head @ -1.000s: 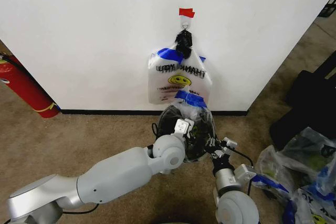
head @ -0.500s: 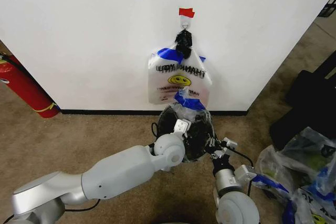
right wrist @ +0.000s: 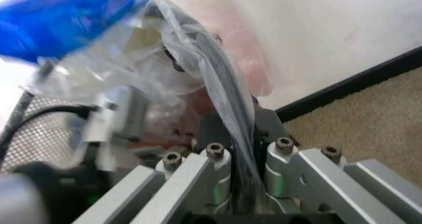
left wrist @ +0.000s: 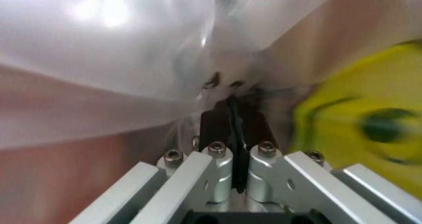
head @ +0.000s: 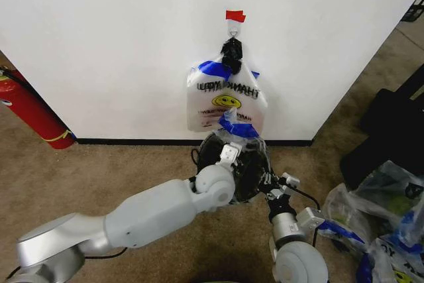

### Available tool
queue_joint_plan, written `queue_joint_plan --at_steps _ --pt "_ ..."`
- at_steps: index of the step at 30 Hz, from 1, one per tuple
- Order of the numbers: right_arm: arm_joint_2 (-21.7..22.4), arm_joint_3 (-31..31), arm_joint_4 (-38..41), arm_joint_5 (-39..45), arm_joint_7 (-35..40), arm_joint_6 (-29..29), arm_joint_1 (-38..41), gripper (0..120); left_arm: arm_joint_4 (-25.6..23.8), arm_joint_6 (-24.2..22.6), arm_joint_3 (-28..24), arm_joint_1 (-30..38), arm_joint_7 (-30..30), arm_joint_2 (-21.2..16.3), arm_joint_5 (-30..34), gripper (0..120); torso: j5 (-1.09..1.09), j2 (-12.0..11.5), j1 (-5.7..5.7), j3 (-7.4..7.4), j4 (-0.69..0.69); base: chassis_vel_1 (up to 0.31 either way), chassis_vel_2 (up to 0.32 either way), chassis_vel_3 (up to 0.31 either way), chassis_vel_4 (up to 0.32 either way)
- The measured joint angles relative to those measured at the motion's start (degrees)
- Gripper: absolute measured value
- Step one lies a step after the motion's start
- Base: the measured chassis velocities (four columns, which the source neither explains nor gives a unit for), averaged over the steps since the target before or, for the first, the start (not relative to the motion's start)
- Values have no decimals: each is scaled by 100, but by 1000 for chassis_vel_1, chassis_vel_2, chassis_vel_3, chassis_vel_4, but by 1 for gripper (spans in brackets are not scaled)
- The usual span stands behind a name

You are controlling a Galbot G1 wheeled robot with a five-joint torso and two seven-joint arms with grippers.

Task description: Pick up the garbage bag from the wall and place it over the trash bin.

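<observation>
Garbage bag (head: 240,132) sits bunched over trash bin (head: 255,177) at the wall's (head: 119,44) baseboard, left gripper (left wrist: 232,130) and right gripper (right wrist: 237,135) both clamped on thin film; uneven pull risks tearing it or slipping off the rim.

Trash bin (head: 246,175) partly hidden behind left arm and garbage bag (head: 238,134).
</observation>
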State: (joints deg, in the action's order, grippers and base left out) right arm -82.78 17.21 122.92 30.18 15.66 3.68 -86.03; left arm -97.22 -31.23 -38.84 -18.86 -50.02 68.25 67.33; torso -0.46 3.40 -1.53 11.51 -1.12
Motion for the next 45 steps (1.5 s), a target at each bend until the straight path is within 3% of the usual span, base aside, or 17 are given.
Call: queue_joint_plan --at_steps 5,19,25,30,35,45 --pt "16 8 144 50 -1 9 -72 1 496 -80 -123 91 5 184 25 0 1 0 0 0 2 0 0 0 0" --pt "28 -88 179 -145 -336 -100 -177 1 822 -320 -290 264 51 220 202 0 0 0 0 0 2 0 0 0 0" --pt "84 -12 64 -91 -277 -148 -96 1 458 -279 -214 274 56 45 367 0 0 0 0 0 2 0 0 0 0" --pt "138 76 -10 -43 -197 -149 -11 1 -454 -442 -205 359 29 -456 858 0 0 0 1 0 3 0 0 0 0" --pt "138 59 -10 -98 -199 -149 -22 1 -733 -654 -303 466 47 -566 1205 0 0 0 1 0 2 0 0 0 0" --pt "136 -9 205 -174 -210 -134 -187 1 58 -968 -843 578 82 -166 784 0 0 -1 1 0 2 0 0 0 0"
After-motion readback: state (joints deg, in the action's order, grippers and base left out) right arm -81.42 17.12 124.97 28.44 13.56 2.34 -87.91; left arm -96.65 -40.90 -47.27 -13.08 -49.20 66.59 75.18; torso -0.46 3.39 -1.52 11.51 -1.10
